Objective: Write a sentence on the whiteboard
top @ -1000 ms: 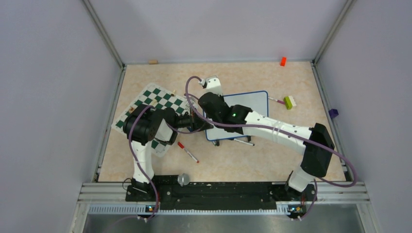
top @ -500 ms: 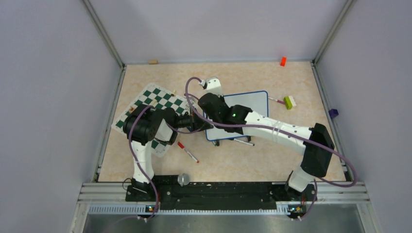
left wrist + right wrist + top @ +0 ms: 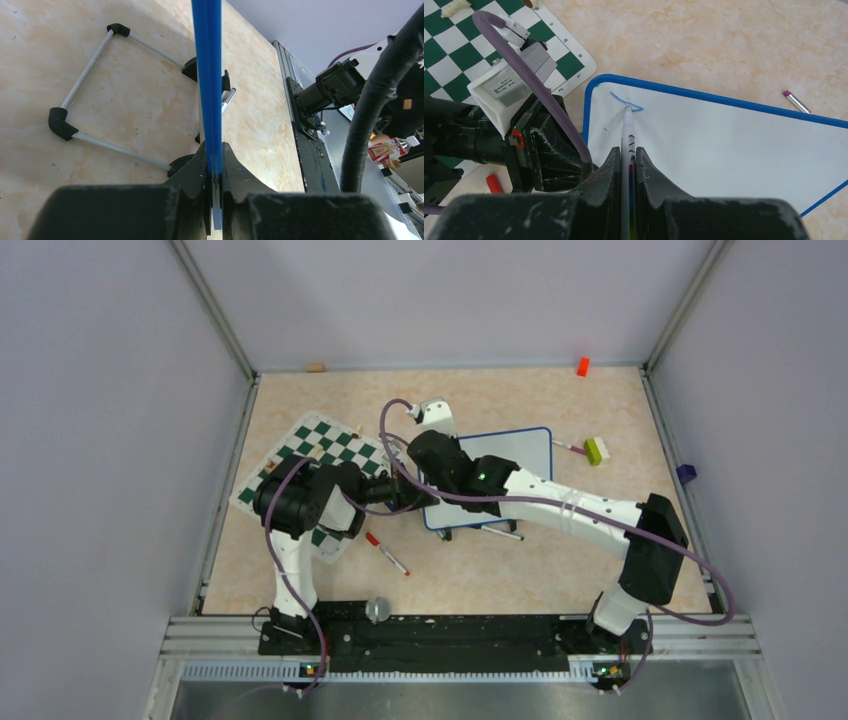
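Blue-framed whiteboard (image 3: 724,145): left gripper (image 3: 214,155) clamps its edge; right gripper (image 3: 628,155) pinches a marker (image 3: 628,125) near the corner, bare white beyond.

Top external: high behind arm bases (image 3: 440,635), looking down on whole counter (image 3: 560,400). Wrist cameras: close, sighting along left claw (image 3: 214,152), right claw (image 3: 628,154). Shared: whiteboard (image 3: 525,450).

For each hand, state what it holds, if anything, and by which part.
The left hand grips the whiteboard by its blue-framed edge. The right hand grips a marker by its barrel, tip on the board.
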Robot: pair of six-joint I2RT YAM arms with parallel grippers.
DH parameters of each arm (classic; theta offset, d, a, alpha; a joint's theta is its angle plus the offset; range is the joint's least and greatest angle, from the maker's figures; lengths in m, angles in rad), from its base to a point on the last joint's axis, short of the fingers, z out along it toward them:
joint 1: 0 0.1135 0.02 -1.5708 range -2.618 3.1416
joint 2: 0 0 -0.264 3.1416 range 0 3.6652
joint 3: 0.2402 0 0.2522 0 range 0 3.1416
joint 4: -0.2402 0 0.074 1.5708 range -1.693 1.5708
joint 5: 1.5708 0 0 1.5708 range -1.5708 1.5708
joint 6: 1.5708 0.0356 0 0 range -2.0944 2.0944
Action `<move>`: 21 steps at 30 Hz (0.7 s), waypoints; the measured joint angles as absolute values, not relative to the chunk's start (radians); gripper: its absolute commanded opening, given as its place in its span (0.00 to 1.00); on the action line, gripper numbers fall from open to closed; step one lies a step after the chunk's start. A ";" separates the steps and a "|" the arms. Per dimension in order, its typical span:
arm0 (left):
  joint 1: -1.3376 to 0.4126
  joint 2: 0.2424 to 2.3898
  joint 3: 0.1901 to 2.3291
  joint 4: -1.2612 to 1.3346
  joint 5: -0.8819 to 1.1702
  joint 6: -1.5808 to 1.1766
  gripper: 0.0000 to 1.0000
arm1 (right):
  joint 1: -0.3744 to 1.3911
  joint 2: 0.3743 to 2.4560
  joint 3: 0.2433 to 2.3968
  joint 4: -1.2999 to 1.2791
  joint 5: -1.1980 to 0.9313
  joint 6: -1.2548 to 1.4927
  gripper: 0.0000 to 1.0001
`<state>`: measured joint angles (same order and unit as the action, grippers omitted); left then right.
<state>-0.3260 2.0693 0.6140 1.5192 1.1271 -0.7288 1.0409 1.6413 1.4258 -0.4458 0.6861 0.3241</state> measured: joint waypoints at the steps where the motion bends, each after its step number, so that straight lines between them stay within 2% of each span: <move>1: -0.326 2.069 0.614 1.520 1.128 -0.728 0.00 | 1.040 1.641 1.428 -0.445 0.686 0.324 0.00; 21: -0.325 2.069 0.614 1.514 1.125 -0.731 0.00 | 1.041 1.663 1.451 -0.449 0.693 0.338 0.00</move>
<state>-0.3248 2.0693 0.6144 1.5143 1.1248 -0.7307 1.0409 1.6634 1.4509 -0.4492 0.6933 0.3382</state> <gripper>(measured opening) 0.088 0.088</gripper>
